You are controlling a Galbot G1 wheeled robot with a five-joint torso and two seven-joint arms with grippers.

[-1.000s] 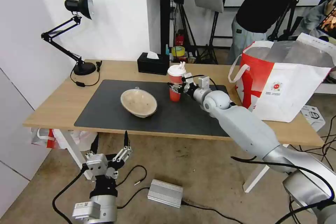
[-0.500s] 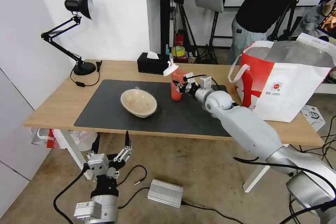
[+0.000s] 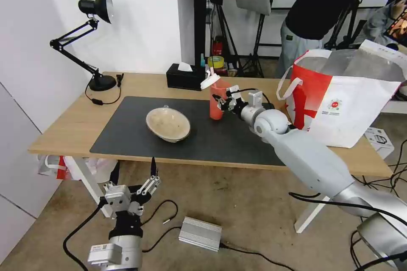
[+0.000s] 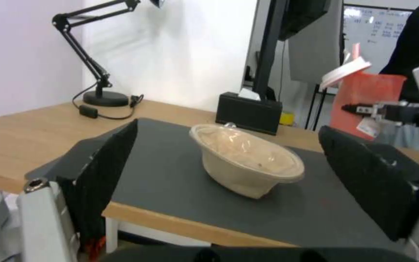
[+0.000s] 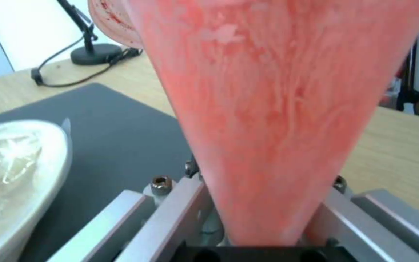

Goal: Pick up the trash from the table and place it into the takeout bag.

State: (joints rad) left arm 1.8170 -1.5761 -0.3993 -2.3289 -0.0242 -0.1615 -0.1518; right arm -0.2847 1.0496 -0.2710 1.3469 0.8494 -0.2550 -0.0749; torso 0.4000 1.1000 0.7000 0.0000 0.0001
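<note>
My right gripper (image 3: 221,102) is shut on the red translucent cup (image 3: 216,100), which hangs just above the dark mat, its white lid (image 3: 210,81) popped up at an angle. The right wrist view has the cup (image 5: 277,109) wedged between the jaws. A shallow beige bowl (image 3: 168,124) rests tilted on the mat to the cup's left, also seen as the bowl (image 4: 246,163) from the left wrist. The red-and-white takeout bag (image 3: 343,97) stands open at the table's right end. My left gripper (image 3: 133,178) hangs open in front of the table, higher than its top.
A black tissue box (image 3: 185,77) sits at the back of the table (image 3: 59,129), and a black desk lamp (image 3: 95,42) stands at the back left with its cord. On the floor lie a silver box (image 3: 200,233) and cables. A person stands behind the bag.
The right gripper has lifted the cup and carried it slightly right toward the bag. The cup's lid has tipped open. The left arm has stayed put.
</note>
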